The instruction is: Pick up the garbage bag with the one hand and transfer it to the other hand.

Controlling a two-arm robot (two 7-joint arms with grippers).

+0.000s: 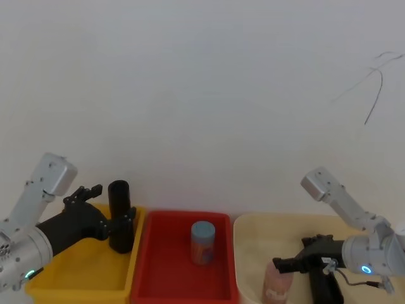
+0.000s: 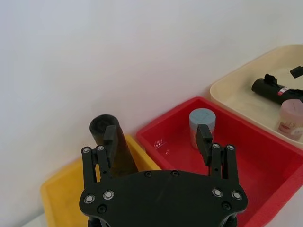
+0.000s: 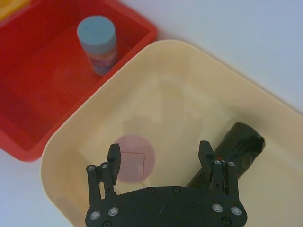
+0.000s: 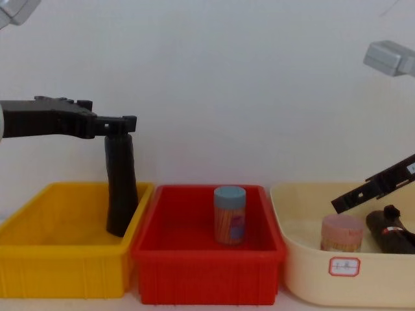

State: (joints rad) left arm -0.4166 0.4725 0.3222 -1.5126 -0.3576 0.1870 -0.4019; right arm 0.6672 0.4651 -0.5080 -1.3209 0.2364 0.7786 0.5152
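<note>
Found the right gripper (image 3: 160,158) low over the cream bin (image 4: 311,272) on the right, fingers spread wide and gripping nothing. Noted one of its fingertips just beside the garbage bag (image 3: 236,146), the short black roll with the red-and-white band, lying on its side on the bin floor toward the right end. Could not tell whether that fingertip touched the roll. Saw a pink-lidded jar (image 4: 342,233) standing just left of the roll, under the gap between the fingers.

Found the left gripper (image 2: 158,135) raised over the yellow bin (image 4: 65,265) on the left, likewise spread and empty. Saw one of its fingers against the top of the taller plain black roll (image 4: 121,184), which leaned upright at the right end of that bin; not the thing wanted. Noted a blue-capped jar (image 4: 230,215) standing alone in the red bin (image 4: 207,272) between the two.

Judged the task barely begun: bag not yet grasped, not yet lifted, nothing handed over. Judged everything left to do: shifting the right gripper to straddle the roll, closing on it, lifting it clear of the jar and the bin wall, carrying it toward the middle, bringing the left gripper across to take it, then letting go with the right
</note>
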